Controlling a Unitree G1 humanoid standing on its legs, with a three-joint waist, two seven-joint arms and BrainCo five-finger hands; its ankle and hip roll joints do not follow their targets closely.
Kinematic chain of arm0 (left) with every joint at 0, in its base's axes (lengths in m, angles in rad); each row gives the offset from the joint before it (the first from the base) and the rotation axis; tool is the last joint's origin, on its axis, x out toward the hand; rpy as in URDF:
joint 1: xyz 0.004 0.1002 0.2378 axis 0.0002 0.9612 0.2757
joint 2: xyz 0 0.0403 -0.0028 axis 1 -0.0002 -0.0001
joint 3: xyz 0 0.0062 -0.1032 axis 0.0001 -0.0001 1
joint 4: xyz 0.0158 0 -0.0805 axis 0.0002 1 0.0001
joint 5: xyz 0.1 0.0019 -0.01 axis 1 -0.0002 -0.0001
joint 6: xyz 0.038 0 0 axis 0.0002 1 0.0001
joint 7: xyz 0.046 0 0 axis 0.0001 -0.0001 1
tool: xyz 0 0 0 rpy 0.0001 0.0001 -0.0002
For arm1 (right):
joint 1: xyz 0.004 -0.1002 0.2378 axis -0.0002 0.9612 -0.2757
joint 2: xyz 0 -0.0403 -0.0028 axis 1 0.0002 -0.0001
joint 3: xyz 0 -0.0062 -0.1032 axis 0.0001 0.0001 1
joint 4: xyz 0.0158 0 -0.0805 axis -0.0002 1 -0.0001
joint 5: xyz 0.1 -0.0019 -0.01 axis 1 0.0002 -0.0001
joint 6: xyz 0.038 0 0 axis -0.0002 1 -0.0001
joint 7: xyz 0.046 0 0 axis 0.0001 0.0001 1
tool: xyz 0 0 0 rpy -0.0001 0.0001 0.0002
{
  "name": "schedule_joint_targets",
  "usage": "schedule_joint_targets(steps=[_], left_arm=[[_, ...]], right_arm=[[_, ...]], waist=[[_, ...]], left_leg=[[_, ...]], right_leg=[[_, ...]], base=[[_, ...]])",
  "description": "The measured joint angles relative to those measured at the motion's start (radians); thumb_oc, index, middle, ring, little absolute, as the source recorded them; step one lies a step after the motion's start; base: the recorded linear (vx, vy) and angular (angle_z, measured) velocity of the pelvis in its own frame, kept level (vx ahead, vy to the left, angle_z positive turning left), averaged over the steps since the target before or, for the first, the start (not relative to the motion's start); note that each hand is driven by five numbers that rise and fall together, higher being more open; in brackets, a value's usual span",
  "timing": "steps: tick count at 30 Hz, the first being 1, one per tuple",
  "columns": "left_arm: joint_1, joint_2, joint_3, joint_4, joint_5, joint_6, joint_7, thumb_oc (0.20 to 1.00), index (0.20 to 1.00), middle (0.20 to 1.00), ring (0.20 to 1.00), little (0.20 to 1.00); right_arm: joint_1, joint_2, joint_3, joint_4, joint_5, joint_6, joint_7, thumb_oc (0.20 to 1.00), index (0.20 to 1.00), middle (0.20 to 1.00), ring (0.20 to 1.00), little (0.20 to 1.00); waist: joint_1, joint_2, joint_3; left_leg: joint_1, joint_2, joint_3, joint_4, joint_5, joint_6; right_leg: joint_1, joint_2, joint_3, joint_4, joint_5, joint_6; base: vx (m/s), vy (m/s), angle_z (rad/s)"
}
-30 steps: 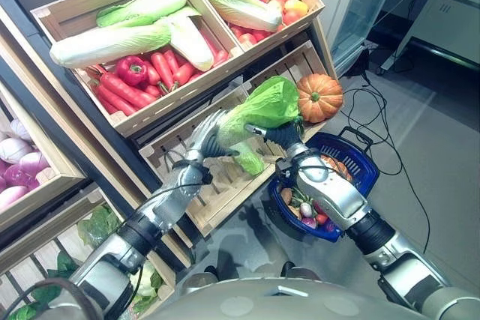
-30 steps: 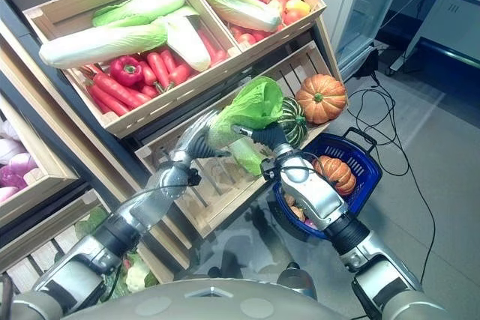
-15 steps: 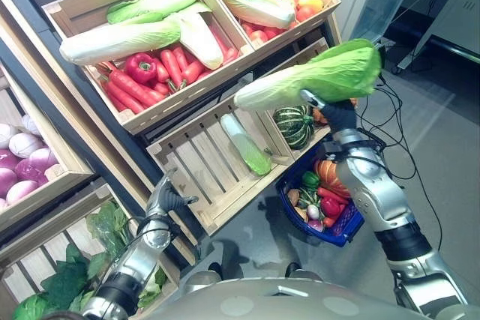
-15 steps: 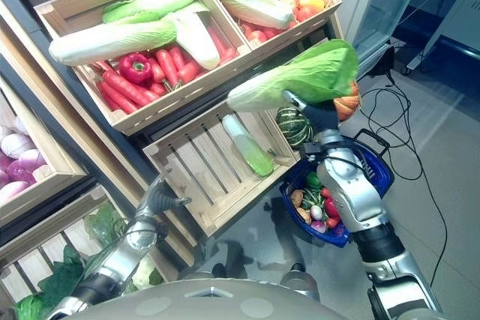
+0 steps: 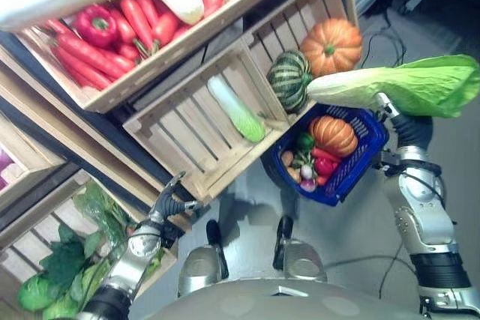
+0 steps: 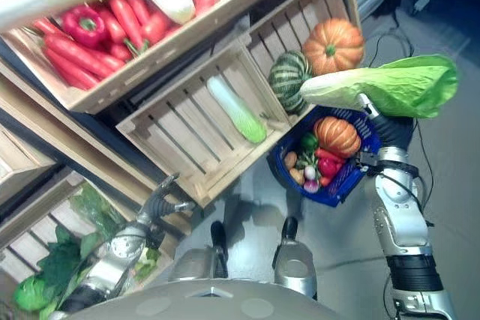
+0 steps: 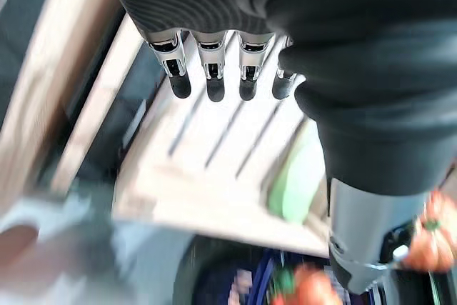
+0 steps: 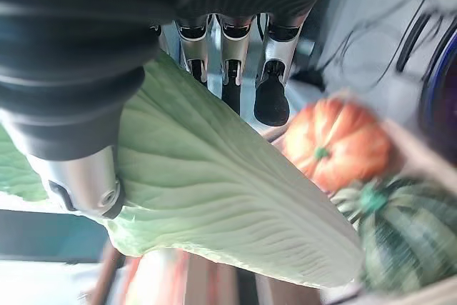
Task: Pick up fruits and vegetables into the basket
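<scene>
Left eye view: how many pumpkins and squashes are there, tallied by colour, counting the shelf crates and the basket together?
Orange pumpkins: 2
Green striped squash: 1
Total: 3

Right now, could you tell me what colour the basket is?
Blue basket; clearest in the left eye view.

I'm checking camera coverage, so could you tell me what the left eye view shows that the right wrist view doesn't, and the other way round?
The left eye view alone takes in the small pumpkin in the blue basket, the crate of red peppers, the pale green cabbage in the slatted crate, and the left hand open low by the shelf. The right wrist view alone shows the right hand close up, thumb and fingers round the cabbage. Both show the cabbage, the orange pumpkin and the striped green squash.
</scene>
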Motion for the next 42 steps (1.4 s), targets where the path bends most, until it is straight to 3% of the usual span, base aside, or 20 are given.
schedule_joint_targets(steps=[4, 6, 11, 14, 15, 18, 28, 42], left_arm=[[-0.068, 0.013, -0.083, -0.009, -0.105, 0.031, -0.175, 1.000, 1.000, 1.000, 1.000, 1.000], [-0.105, 0.015, -0.145, 0.001, -0.126, 0.046, -0.214, 1.000, 1.000, 1.000, 1.000, 1.000], [-0.181, 0.008, -0.220, 0.067, -0.157, 0.061, -0.240, 1.000, 1.000, 1.000, 1.000, 1.000], [-0.194, 0.004, -0.217, 0.103, -0.178, 0.066, -0.236, 1.000, 1.000, 1.000, 1.000, 1.000], [-0.199, -0.009, -0.219, 0.152, -0.195, 0.067, -0.234, 1.000, 1.000, 1.000, 1.000, 1.000], [-0.201, -0.015, -0.223, 0.163, -0.208, 0.065, -0.236, 1.000, 1.000, 1.000, 1.000, 1.000], [-0.224, -0.002, -0.237, 0.137, -0.245, 0.033, -0.247, 1.000, 1.000, 1.000, 1.000, 1.000], [-0.243, 0.028, -0.256, 0.094, -0.283, -0.074, -0.227, 1.000, 1.000, 1.000, 1.000, 1.000]], right_arm=[[-0.049, -0.030, -0.001, 0.094, -0.001, 0.000, -0.055, 0.200, 0.200, 0.200, 0.200, 0.200], [-0.089, -0.037, 0.000, 0.137, -0.003, 0.000, -0.078, 0.200, 0.200, 0.200, 0.200, 0.200], [-0.165, -0.064, 0.004, 0.207, -0.012, 0.003, -0.126, 0.200, 0.200, 0.200, 0.200, 0.200], [-0.188, -0.068, 0.006, 0.242, -0.012, 0.007, -0.129, 0.200, 0.200, 0.200, 0.200, 0.200], [-0.236, -0.069, 0.013, 0.304, -0.012, 0.024, -0.131, 0.200, 0.200, 0.200, 0.200, 0.200], [-0.291, -0.100, 0.043, 0.340, -0.012, 0.046, -0.143, 0.200, 0.200, 0.200, 0.200, 0.200], [-0.525, -0.175, 0.052, 0.677, 0.060, 0.126, -0.118, 0.200, 0.200, 0.200, 0.200, 0.200], [-0.789, -0.226, 0.103, 1.092, 0.260, 0.180, 0.013, 0.200, 0.200, 0.200, 0.200, 0.200]], waist=[[-0.025, 0.015, 0.079], [-0.042, 0.024, 0.123], [-0.065, 0.048, 0.211], [-0.068, 0.057, 0.225], [-0.081, 0.076, 0.235], [-0.079, 0.092, 0.243], [-0.019, 0.109, 0.244], [0.061, 0.123, 0.235]], left_leg=[[-0.068, -0.001, 0.012, 0.048, -0.005, 0.008], [-0.095, -0.004, 0.016, 0.073, -0.009, 0.013], [-0.166, -0.006, 0.037, 0.120, -0.012, 0.020], [-0.184, -0.005, 0.037, 0.129, -0.012, 0.019], [-0.211, -0.006, 0.038, 0.145, -0.010, 0.018], [-0.251, -0.009, 0.037, 0.171, -0.010, 0.016], [-0.445, -0.003, 0.023, 0.300, -0.009, 0.001], [-0.631, -0.003, -0.008, 0.366, 0.011, -0.011]], right_leg=[[-0.071, -0.012, 0.018, 0.041, 0.001, -0.003], [-0.104, -0.021, 0.022, 0.072, -0.001, -0.006], [-0.205, -0.037, 0.047, 0.154, -0.011, -0.019], [-0.233, -0.042, 0.049, 0.179, -0.020, -0.025], [-0.277, -0.053, 0.053, 0.232, -0.041, -0.031], [-0.339, -0.070, 0.057, 0.300, -0.075, -0.037], [-0.567, -0.115, 0.072, 0.517, -0.154, -0.087], [-0.755, -0.144, 0.057, 0.629, -0.188, -0.125]], base=[[-0.12, 0.000, -0.07], [-0.07, 0.020, -0.06], [0.00, 0.014, -0.11], [-0.02, -0.009, -0.02], [-0.03, -0.033, 0.05], [-0.01, -0.020, 0.04], [-0.01, -0.064, 0.10], [0.00, -0.056, 0.09]])
